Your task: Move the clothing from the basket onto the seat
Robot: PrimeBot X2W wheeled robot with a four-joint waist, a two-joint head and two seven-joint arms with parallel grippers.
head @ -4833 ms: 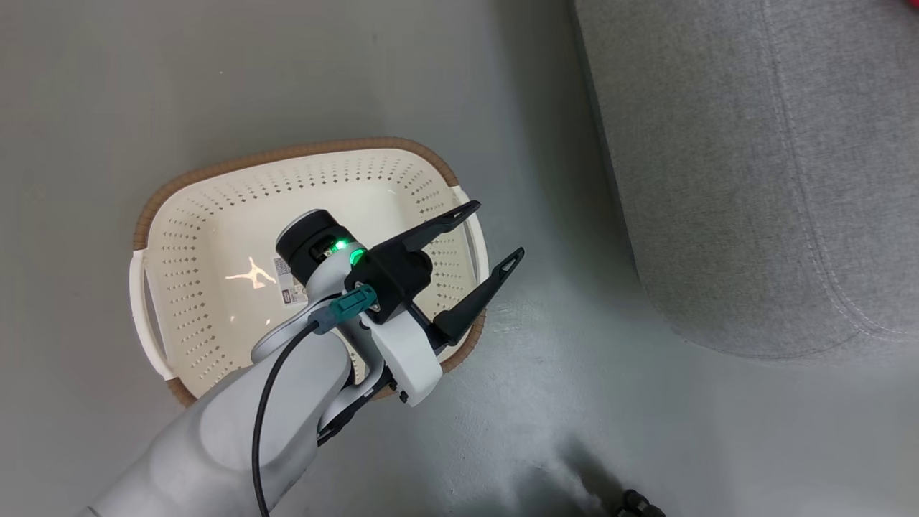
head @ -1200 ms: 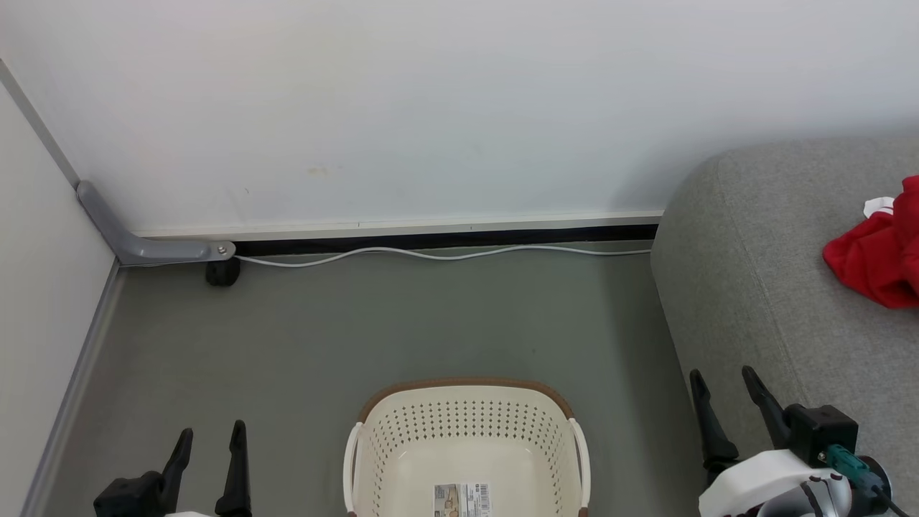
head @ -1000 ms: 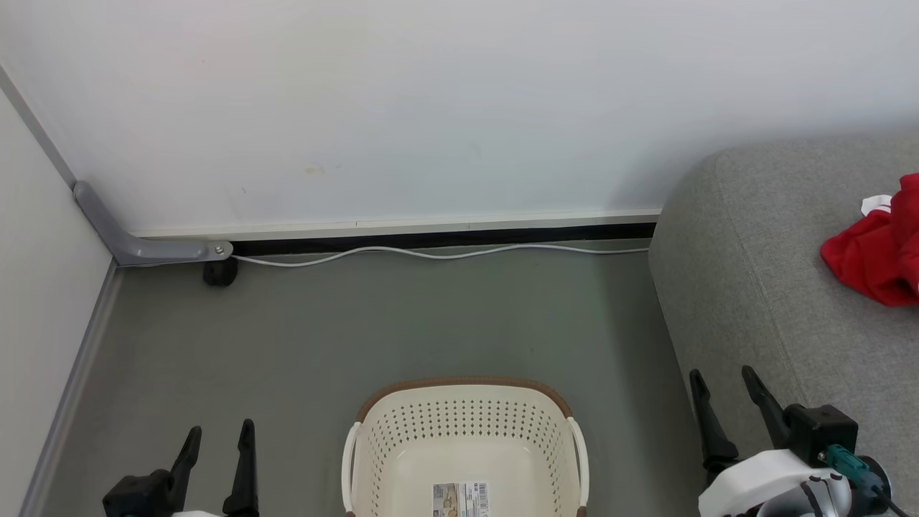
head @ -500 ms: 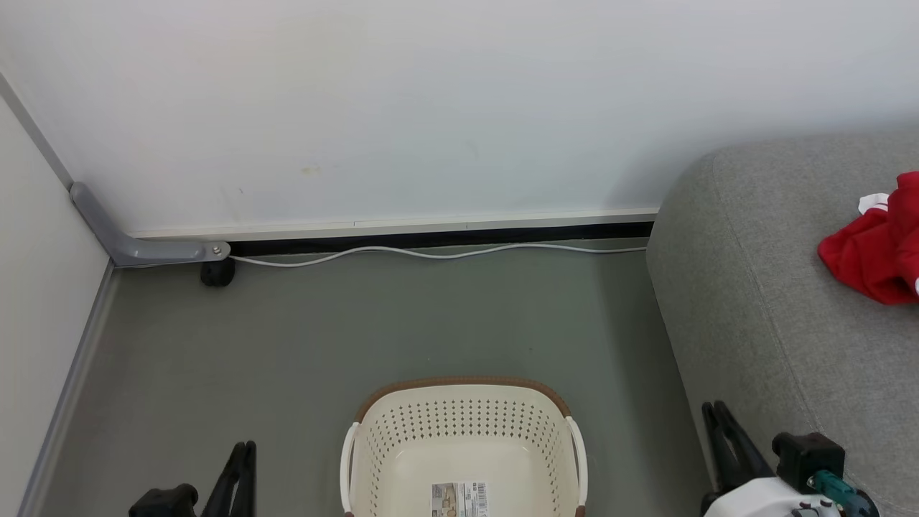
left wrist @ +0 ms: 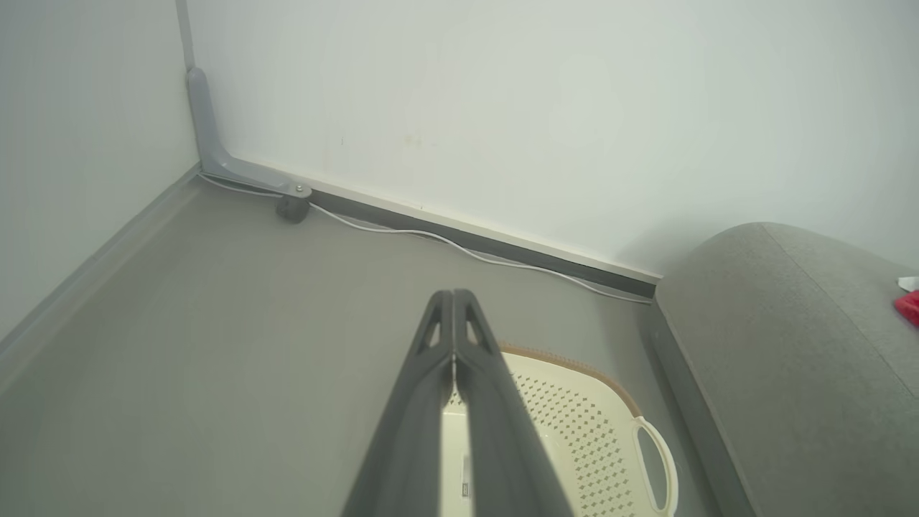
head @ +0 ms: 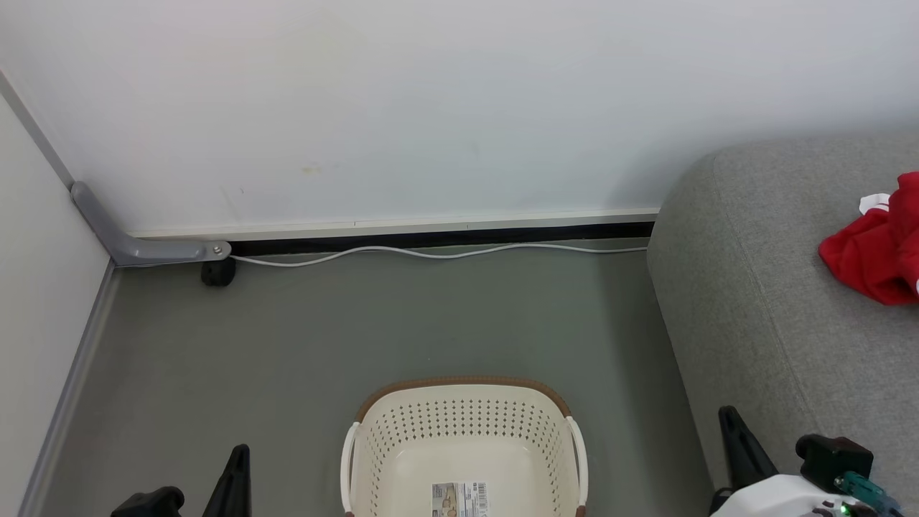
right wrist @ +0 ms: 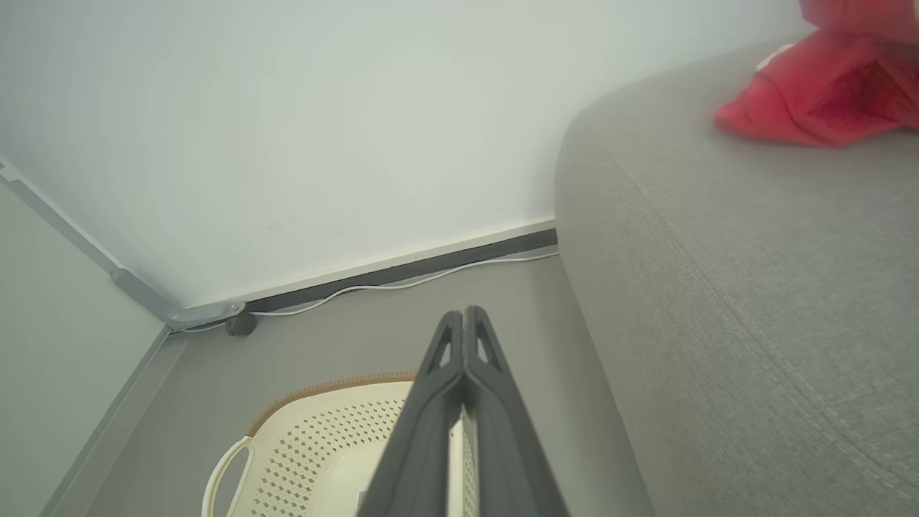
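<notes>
Since the basket (head: pixel 467 422) sits on the floor (head: pixel 344 330) straight ahead of me, between my two arms, either arm could reach into it equally well; yet the part of its base I can see is bare save for the barcode label (head: pixel 461 498); the clothing (head: pixel 872 251) lies in a red heap on the seat (head: pixel 761 301), well off to my right and nearer my right gripper (right wrist: pixel 464 313); so I judge the moving done, with nothing left to fetch; that gripper's fingers are pressed together on nothing, and so are those of my left gripper (left wrist: pixel 454 296); a second ago both pairs stood apart and higher in the head view; now they are closed and sunk toward its bottom edge; basket and heap lie as they did.
</notes>
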